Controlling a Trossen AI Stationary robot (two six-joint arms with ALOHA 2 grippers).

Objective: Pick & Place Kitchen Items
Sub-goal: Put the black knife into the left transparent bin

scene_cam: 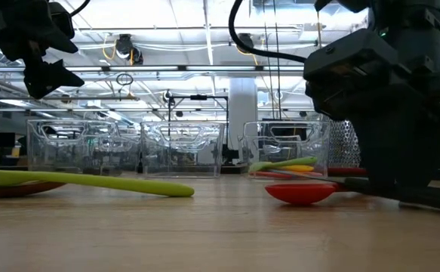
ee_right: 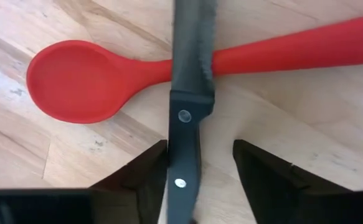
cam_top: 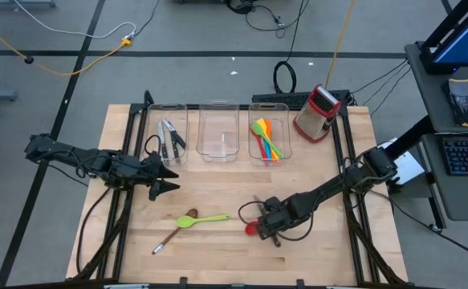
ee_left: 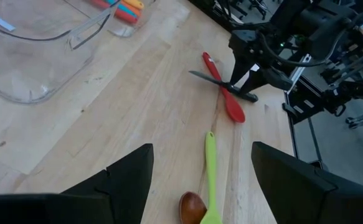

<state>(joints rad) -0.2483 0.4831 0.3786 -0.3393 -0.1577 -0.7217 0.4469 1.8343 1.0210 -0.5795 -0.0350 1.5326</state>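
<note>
A black-handled steel knife (ee_right: pixel 184 124) lies on the table with its blade across the handle of a red spoon (ee_right: pixel 75 81). My right gripper (ee_right: pixel 200 146) is open, low over them (cam_top: pixel 264 222), pointing down, with one finger on each side of the knife's handle. My left gripper (cam_top: pixel 168 181) is open and empty above the table's left half. A green spoon (cam_top: pixel 209 217) lies across a brown spoon (cam_top: pixel 184 222) on the table between the arms; both also show in the left wrist view, green (ee_left: pixel 210 168) and brown (ee_left: pixel 192 205). My right gripper comes from above, pointing down, its fingers set across the knife. One finger (ee_right: pixel 151 180) stands right beside the black handle (ee_right: pixel 182 168), and I cannot tell whether it touches. The other finger (ee_right: pixel 268 180) stands clear of it. The knife lies flat on the spoon and the table.
Three clear bins stand in a row at the far side: the left one (cam_top: pixel 168 120) holds knives, the middle one (cam_top: pixel 217 120) shows nothing inside, the right one (cam_top: pixel 270 120) holds coloured utensils. A red-and-steel box grater (cam_top: pixel 317 112) stands at the far right.
</note>
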